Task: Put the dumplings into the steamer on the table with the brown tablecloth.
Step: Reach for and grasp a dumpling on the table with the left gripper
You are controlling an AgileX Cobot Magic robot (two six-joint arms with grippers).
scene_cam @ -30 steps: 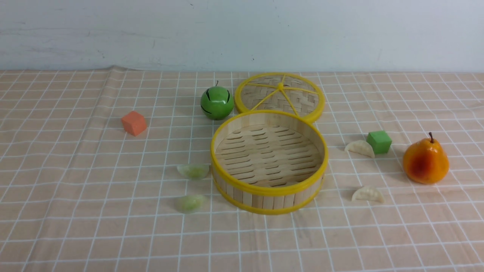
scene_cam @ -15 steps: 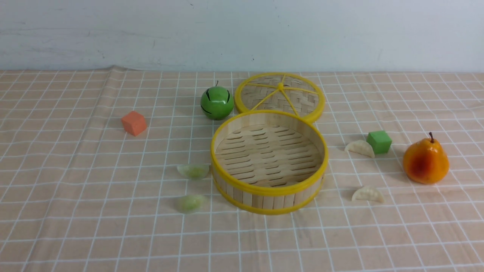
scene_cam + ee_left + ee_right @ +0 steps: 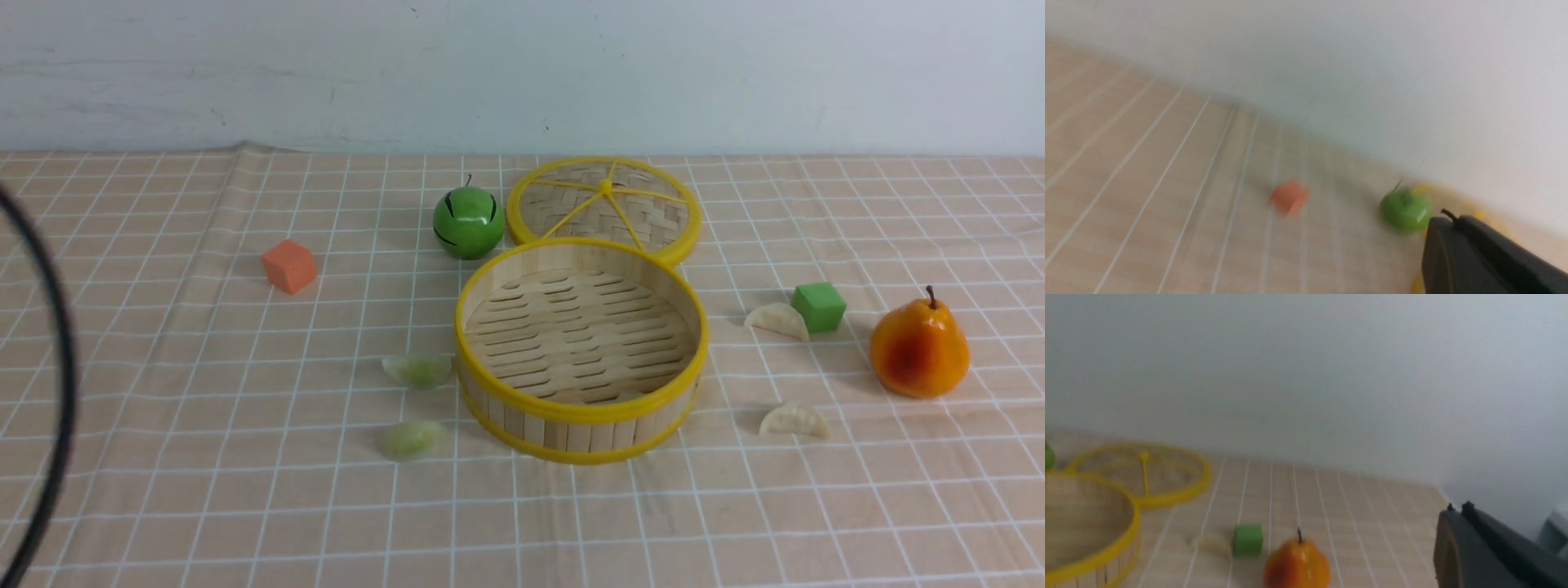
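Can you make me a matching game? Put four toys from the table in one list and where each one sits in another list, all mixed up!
Things:
1. small orange cube
2. small green cube
3. shiny round green toy apple
4. orange-yellow toy pear

Places:
A. beside a cream-white dumpling
B. farthest right of all
C. on its own, left of the round bamboo steamer
D. next to the flat woven lid with a yellow rim

Pairs: 1-C, 2-A, 3-D, 4-B
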